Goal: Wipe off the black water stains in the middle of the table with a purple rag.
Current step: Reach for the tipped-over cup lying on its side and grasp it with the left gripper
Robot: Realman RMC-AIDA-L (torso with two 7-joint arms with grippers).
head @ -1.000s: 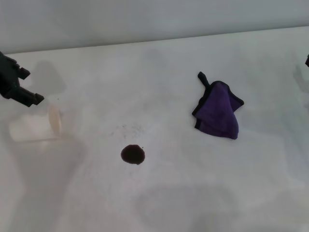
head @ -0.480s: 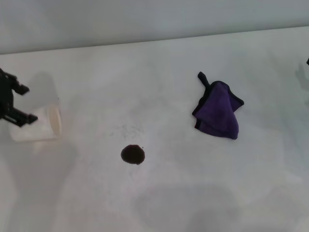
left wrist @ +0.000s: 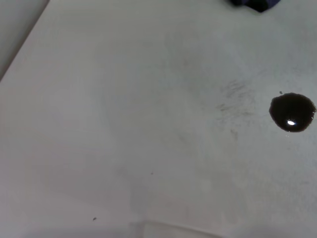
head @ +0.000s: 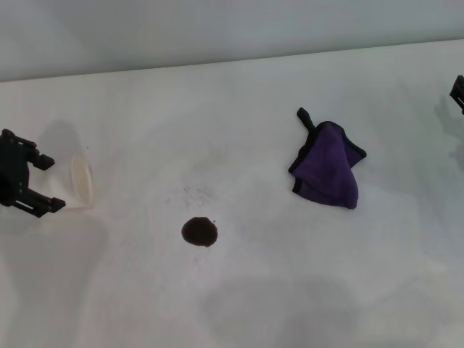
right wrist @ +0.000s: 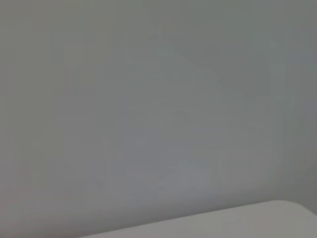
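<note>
Lying crumpled on the table (head: 239,109), purple rag (head: 330,172) well apart from left gripper (head: 40,183), fingers spread, right gripper's (head: 458,92) grip unclear.

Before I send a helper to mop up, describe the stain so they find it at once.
On the white table, look near the middle, between the paper cup at the left and the purple rag at the right. The stain is a small round glossy brown-black blot, darker and more solid than the faint grey speckled smudge just behind it.

Showing as smooth, matt white on the table (head: 239,116), soft, matt cloth on the purple rag (head: 330,170), wet and glossy with a highlight on the black water stains (left wrist: 292,112), thin and translucent on the cup (head: 80,183).
</note>
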